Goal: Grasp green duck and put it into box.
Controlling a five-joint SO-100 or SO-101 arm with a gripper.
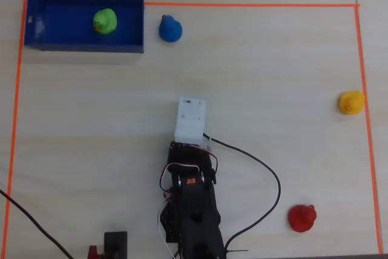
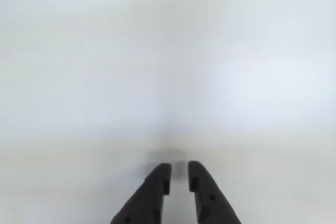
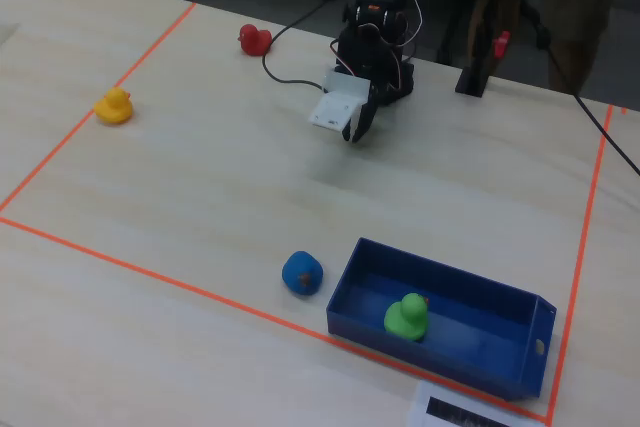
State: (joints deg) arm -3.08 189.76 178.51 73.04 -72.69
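The green duck sits upright inside the dark-blue box, in the overhead view's top left corner. My gripper is pulled back near the arm's base, far from the box and hanging just above bare table. Its two dark fingers stand almost together with a narrow slit and nothing between them. In the overhead view the white wrist housing hides the fingers.
A blue duck stands just outside the box. A yellow duck and a red duck sit near the orange tape border. A black cable loops beside the arm.
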